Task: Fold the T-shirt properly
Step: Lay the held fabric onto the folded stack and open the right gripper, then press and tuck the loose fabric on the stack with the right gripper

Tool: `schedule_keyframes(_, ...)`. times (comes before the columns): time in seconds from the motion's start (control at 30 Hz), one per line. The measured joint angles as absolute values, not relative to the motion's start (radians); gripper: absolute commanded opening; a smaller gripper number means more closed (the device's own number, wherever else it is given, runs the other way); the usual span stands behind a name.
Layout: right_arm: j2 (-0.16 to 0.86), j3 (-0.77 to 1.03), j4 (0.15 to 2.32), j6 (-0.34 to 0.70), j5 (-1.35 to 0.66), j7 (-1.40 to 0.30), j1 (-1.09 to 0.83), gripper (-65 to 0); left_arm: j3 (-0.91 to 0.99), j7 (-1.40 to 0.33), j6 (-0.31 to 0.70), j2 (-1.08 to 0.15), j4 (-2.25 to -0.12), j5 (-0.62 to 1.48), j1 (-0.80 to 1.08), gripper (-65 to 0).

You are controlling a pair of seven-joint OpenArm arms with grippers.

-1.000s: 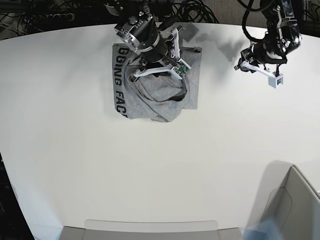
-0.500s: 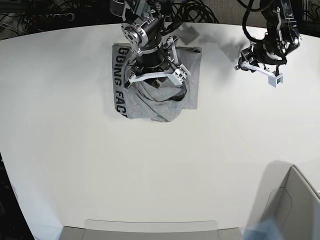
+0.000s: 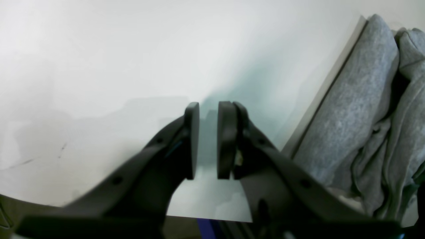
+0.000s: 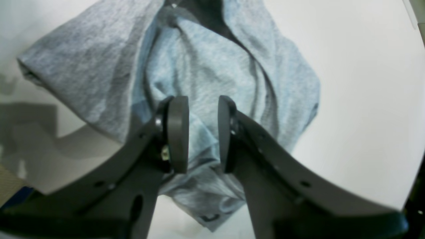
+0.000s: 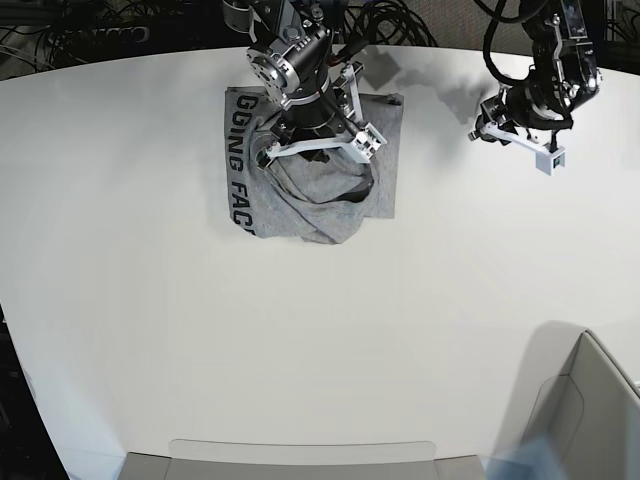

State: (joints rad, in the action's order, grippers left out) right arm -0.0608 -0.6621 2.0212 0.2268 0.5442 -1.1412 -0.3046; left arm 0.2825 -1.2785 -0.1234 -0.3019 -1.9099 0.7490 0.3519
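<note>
Progress check: the heather-grey soft cotton T-shirt with black block lettering (image 5: 305, 170) sits bunched at the far edge of the white table (image 5: 300, 340), roughly halved but rumpled, so smoothing and probably 1 more fold are left. My right gripper (image 4: 199, 139) hovers over the cloth, jaws slightly parted, gripping nothing; my left gripper (image 3: 205, 141) hangs well off to the side, narrowly open and empty.

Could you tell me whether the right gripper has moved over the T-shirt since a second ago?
Yes: the right gripper has swung slightly away from the lettering on the T-shirt.

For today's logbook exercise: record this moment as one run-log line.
T-shirt: rumpled, partly folded | right gripper: open above it, holding nothing | left gripper: off shirt, slightly open, holding nothing
</note>
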Motion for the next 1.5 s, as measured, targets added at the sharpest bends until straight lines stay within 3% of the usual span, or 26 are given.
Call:
schedule_keyframes(0.33, -0.067, -0.625, 2.008, 0.226, 0.428, -1.137, -0.303, -49.4, 0.282, -1.278, -0.124, -0.302, -1.895, 0.749, 0.352, -55.0)
schedule_keyframes(0.53, -0.095, -0.363, 2.047, 0.270, -0.195, -1.073, -0.352, -52.4, 0.282, -1.278, -0.123, -0.302, -1.895, 0.752, 0.352, -55.0)
schedule_keyframes(0.6, -0.071, -0.227, 2.045, 0.248, -0.380, -1.084, -0.327, -54.9, 0.282, -1.278, -0.124, -0.303, -1.895, 0.751, 0.355, -55.0)
schedule_keyframes(0.7, 0.036, -0.175, 2.046, 0.257, -0.663, -1.064, -0.281, -55.4, 0.282, -1.278, -0.123, -0.302, -1.895, 0.752, 0.348, -55.0)
schedule_keyframes(0.77, 0.169, -0.224, 2.046, 0.260, -0.759, -1.078, -0.239, -51.1, 0.282, -1.272, -0.123, -0.305, -1.895, 0.752, 0.348, -55.0)
schedule_keyframes(0.83, 0.239, -0.235, 2.042, 0.234, -0.766, -1.081, -0.224, -43.2, 0.282, -1.271, -0.124, -0.304, -1.895, 0.749, 0.354, -55.0)
schedule_keyframes(1.0, 0.292, -0.278, 2.043, 0.217, -0.835, -1.072, -0.215, -20.5, 0.282, -1.274, -0.124, -0.303, -1.895, 0.751, 0.352, -55.0)
schedule_keyframes(1.1, 0.339, -0.310, 2.044, 0.216, -0.817, -1.081, -0.207, -13.0, 0.281, -1.275, -0.123, -0.302, -1.895, 0.750, 0.352, -55.0)
schedule_keyframes(1.5, 0.292, -0.316, 2.044, 0.206, -0.710, -1.075, -0.201, -13.0, 0.282, -1.275, -0.124, -0.282, -1.895, 0.752, 0.352, -55.0)
